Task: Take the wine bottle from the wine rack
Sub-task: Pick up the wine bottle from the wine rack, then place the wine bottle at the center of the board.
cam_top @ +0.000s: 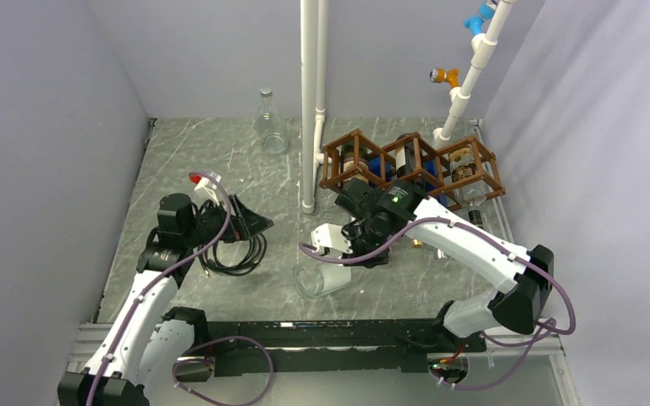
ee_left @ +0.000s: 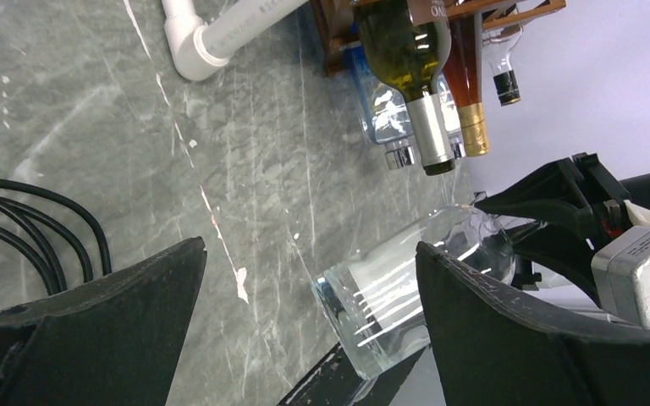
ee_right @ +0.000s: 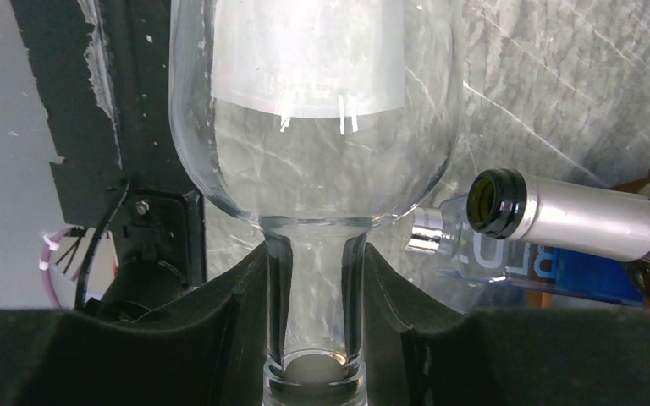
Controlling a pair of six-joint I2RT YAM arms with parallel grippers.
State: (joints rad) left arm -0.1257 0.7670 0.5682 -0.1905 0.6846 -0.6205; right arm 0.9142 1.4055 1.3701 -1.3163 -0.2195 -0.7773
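Right wrist view: the white label (ee_right: 305, 59) on the clear wine bottle (ee_right: 316, 152) is seen from its back through the glass, and no writing shows on it. To the right of the fingers, a blue bottle (ee_right: 559, 272) carries pale block letters, cut off and not readable as a word. In the left wrist view, a dark bottle (ee_left: 406, 51) in the wine rack (cam_top: 410, 165) shows only the edge of a label, with one or two letters.

The right gripper (ee_right: 316, 254) is clamped on the wine bottle's neck, and the body reaches out ahead of the fingers. The bottle is out of the rack, which stands behind this gripper's wrist. The left gripper (ee_left: 309, 249) has its jaws wide apart, holding and touching nothing. The wine bottle lies ahead of it, off to its right.
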